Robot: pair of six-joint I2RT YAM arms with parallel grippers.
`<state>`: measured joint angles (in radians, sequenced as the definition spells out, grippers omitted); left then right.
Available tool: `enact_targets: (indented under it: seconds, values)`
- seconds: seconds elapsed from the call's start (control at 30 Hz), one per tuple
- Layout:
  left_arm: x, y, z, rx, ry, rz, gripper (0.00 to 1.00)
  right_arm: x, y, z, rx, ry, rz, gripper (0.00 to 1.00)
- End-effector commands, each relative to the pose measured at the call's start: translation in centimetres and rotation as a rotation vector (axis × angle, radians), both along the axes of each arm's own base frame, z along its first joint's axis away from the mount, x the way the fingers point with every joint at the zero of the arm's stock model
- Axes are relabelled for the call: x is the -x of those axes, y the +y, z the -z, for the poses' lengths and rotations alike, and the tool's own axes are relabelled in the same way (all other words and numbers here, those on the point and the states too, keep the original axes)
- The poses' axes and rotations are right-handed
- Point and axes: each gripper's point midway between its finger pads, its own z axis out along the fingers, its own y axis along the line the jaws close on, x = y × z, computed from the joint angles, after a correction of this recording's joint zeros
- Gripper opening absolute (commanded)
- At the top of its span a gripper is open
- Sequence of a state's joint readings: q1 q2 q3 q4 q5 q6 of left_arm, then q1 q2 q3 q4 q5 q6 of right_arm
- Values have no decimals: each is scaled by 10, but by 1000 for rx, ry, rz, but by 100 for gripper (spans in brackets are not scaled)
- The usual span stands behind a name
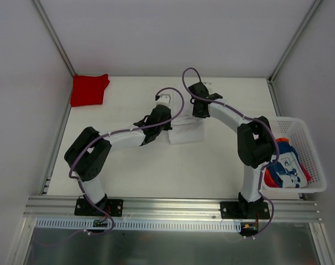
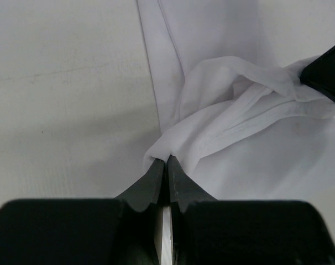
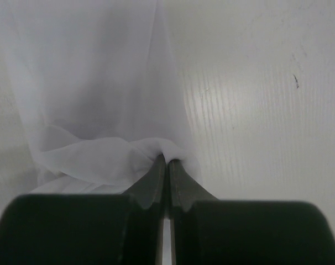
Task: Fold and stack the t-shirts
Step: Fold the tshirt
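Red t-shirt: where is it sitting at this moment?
In the top external view the red t-shirt lies at the far left corner of the table, well apart from the white t-shirt at mid-table.

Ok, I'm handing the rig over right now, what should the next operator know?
Left claw: shut on the white t-shirt, mid-table.
Right claw: shut on another part of it.
Red t-shirt: looks folded, far left corner.
Blue printed t-shirt and orange-red t-shirt: in the basket, right side.
Done: red one, apparently.
Left: finish folding the white, stack it, then the two in the basket.
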<state>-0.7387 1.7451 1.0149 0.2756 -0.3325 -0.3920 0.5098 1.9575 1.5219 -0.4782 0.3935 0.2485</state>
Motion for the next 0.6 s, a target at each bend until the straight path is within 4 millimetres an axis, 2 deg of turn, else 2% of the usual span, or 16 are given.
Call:
enact_targets:
  seconds: [0.0, 0.07, 0.2, 0.3, 0.57]
  values:
    - [-29, -8, -40, 48, -101, 17, 0, -20, -4, -25, -26, -59, 3, 1]
    - [-39, -8, -50, 44, -125, 18, 0, -25, -7, -29, -28, -69, 6, 1]
    - [-53, -9, -56, 45, -143, 23, 0, -32, -14, -32, -36, -73, 19, 1]
    - [-58, -7, -53, 47, -138, 18, 0, -36, -14, -28, -42, -68, 19, 0]
    - [-64, -6, -35, 56, -109, 20, 0, -44, -7, 0, -53, -20, 14, 1]
